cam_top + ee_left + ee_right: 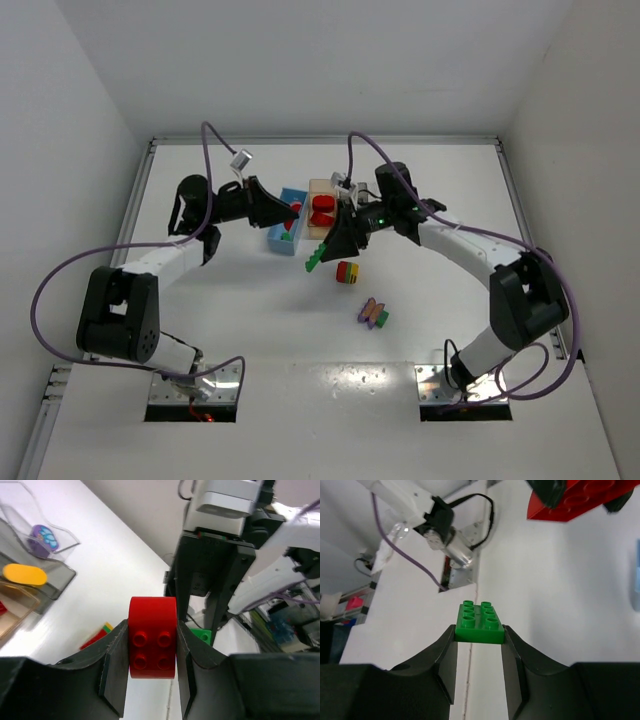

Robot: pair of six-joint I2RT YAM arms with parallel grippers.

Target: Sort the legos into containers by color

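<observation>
The left gripper is closed part-way on a red brick, a two-by-two piece pinched by its sides between the two fingers, studs facing the wrist camera; from the top camera it sits over the far end of the light blue bin, which has something green inside. The right gripper is likewise closed part-way on a green brick, a two-by-four plate clamped across its short width, studs up; from above that brick hangs over bare counter, just on the near side of the pale orange bin, which holds red pieces. The two grippers are near each other, tips pointing toward one another.

In the left wrist view a dark grey bin holds a yellow brick; beyond it a clear bin holds a purple brick. A striped stack of red, yellow and green lies on the counter near the green brick; a loose cluster of purple, orange-yellow and green pieces lies nearer the arm bases.
</observation>
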